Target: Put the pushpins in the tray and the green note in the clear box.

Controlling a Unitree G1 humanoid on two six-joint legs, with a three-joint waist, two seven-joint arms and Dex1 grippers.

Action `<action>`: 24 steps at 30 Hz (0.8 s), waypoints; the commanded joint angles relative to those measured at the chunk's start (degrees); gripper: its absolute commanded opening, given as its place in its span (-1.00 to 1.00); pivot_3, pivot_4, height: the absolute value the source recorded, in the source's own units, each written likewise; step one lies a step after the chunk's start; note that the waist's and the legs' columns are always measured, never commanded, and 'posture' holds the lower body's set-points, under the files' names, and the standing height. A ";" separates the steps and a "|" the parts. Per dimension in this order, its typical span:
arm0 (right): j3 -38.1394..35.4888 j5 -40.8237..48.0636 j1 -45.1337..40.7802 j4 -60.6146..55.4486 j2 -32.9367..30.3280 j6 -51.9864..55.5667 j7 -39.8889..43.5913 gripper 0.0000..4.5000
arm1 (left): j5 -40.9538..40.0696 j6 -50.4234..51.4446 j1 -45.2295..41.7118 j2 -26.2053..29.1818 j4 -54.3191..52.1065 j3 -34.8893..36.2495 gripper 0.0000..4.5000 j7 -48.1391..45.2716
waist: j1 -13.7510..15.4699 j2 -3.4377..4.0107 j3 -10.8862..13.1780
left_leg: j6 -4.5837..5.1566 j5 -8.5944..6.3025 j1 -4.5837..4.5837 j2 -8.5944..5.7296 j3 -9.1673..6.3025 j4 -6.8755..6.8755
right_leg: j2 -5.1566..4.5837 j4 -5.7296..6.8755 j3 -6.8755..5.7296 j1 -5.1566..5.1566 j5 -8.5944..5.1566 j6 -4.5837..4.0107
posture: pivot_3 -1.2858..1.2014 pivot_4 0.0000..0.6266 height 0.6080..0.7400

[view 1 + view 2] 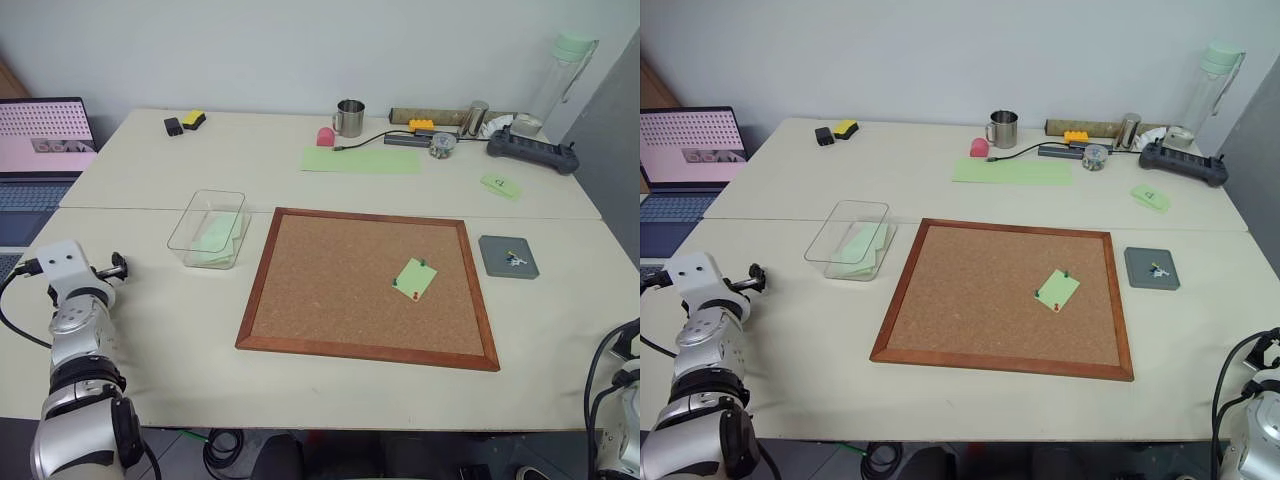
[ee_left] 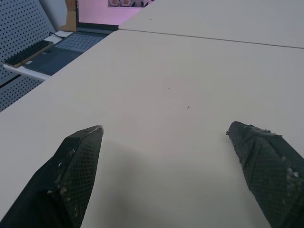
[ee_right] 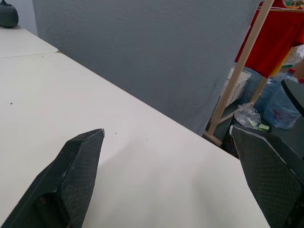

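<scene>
Your green note (image 1: pixel 415 278) sits pinned to the corkboard (image 1: pixel 330 290) by three pushpins (image 1: pixel 410 280), so it can't lift yet; left pincer (image 2: pixel 164 135) and right pincer (image 3: pixel 168 137) gape apart, empty.

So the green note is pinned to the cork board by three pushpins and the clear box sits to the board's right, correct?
Not quite. The green note is pinned on the cork board by three pushpins, but the clear box sits to the board's left, as the left eye view shows. The grey tray is on the right.

Both eye views look down from the head at the table (image 1: pixel 150 330); wrist views skim low over it.
</scene>
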 commanded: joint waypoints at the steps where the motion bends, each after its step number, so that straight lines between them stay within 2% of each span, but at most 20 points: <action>1: -0.69 0.18 -0.31 -0.95 -0.87 -1.23 -0.46 0.99 | 0.86 -1.57 -0.41 1.51 0.73 0.09 1.00 0.92 | -0.04 0.00 0.00 | 0.00 0.00 0.00 0.00 0.00 0.00 | 0.00 0.00 0.00 0.00 0.00 0.00 | 0.03 -0.52 1.00; 24: 0.43 0.07 0.25 -2.28 -0.97 -1.75 0.16 0.99 | 0.93 -1.90 -3.80 3.34 1.79 0.32 1.00 -1.66 | -0.04 0.00 0.00 | 0.00 0.00 0.00 0.00 -0.01 0.01 | 0.01 0.03 -0.02 0.00 0.00 0.00 | 0.03 -0.52 1.00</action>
